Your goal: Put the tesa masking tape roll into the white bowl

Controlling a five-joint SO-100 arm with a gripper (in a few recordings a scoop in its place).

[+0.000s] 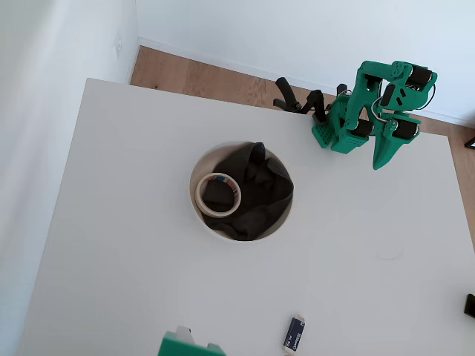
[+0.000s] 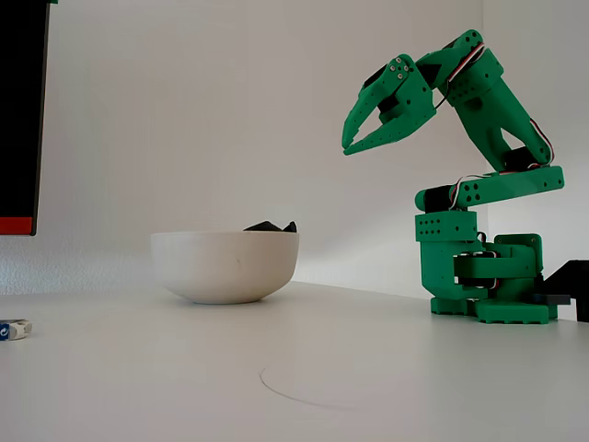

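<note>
The tesa masking tape roll point(image 1: 200, 196), a cream ring with a red-and-blue label on its core, lies on the dark cloth point(image 1: 256, 196) inside the white bowl point(image 1: 192, 185), toward its left side in the overhead view. In the fixed view the bowl point(image 2: 225, 267) stands on the table with the cloth peeking over its rim, and the roll is hidden. My green gripper point(image 1: 380, 162) is folded back over the arm's base at the table's far right, well away from the bowl. In the fixed view the gripper point(image 2: 348, 143) hangs high, tips together, holding nothing.
A small dark blue packet point(image 1: 294, 334) lies near the table's front edge, and in the fixed view the packet point(image 2: 14, 329) is at the far left. Black clamps point(image 1: 297, 100) sit at the back edge beside the arm's base point(image 1: 341, 133).
</note>
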